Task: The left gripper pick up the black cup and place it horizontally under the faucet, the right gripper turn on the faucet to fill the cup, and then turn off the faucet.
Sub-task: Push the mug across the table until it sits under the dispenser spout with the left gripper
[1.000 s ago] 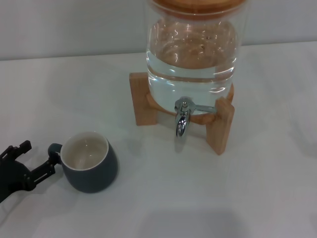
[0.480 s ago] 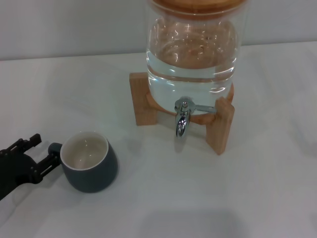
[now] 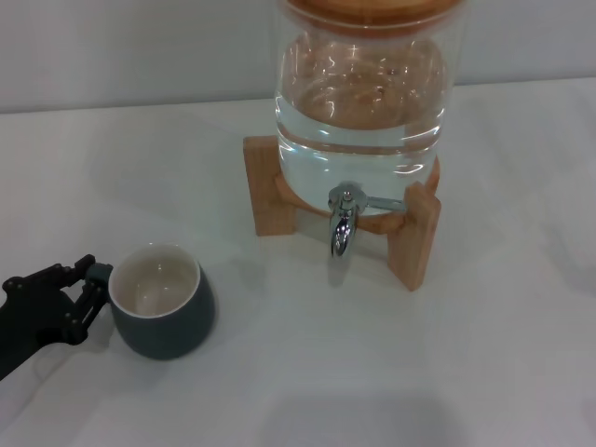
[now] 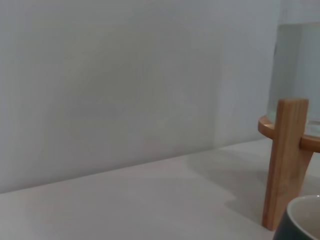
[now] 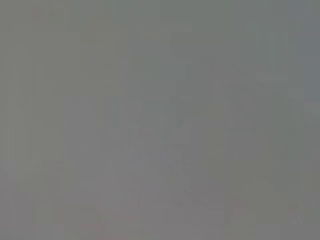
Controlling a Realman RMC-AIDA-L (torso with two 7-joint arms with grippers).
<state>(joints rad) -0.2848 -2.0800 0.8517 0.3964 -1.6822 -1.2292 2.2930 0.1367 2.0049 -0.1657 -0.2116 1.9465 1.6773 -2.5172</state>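
A: Head view. The left gripper (image 3: 86,284), a black two-fingered claw, sits at the table's near left with its fingers closing around the small loop handle of the black cup (image 3: 160,300), a rounded charcoal ceramic mug with a cream inside. Fingers are still about half open, closing on the handle.

B: Cup position?

A: Upright on the white table (image 3: 447,372), well apart from the faucet (image 3: 343,223), a small chrome spigot with a thin lever on the glass water jar (image 3: 363,93). Jar sits in a wooden stand (image 3: 414,237). Nothing is under the spout.

B: Left wrist view?

A: Just the cup rim (image 4: 305,220) in a corner, one wooden stand leg (image 4: 285,160), a slice of jar, blank wall. Own fingers don't show.

B: Right wrist?

A: Flat grey, nothing readable. Right gripper isn't visible anywhere, so its state is unknown; I'd guess parked.

B: Progress?

A: Early. Grasp is still closing, though I can't tell if the cup is off the table. Left: carry it under the spout, open the lever, fill, close. Cup looks empty.

B: Any text, brands?

A: None legible on the cup, jar or stand.
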